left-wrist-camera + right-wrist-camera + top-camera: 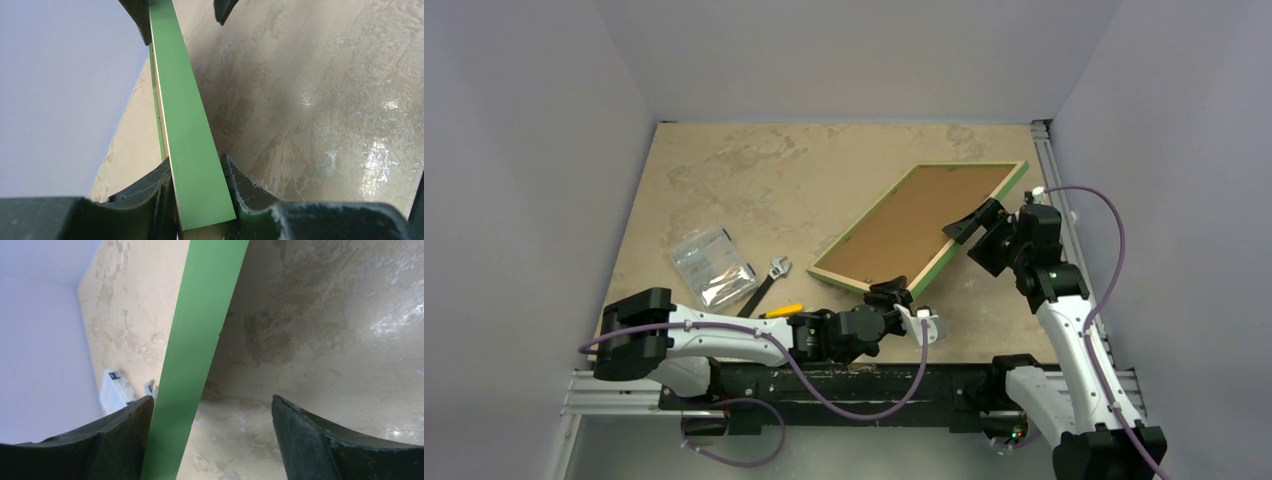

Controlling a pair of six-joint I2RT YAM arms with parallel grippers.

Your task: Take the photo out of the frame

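The left tool (197, 200) is closed narrowly on the frame (865, 217), with one finger on each side of the green moulding near the frame's near corner. This grip probably serves to steady the frame while its back is worked on. The right tool (210, 435) stands wide open and holds nothing. The frame's right edge runs between its fingers, close against one and well apart from the other.

The frame sits back-up toward the right of the counter (754, 180), so the brown backing board (914, 225) faces the top camera. The photo cannot be seen in any view. It most likely lies under that board, facing down, so the board would have to come out first.
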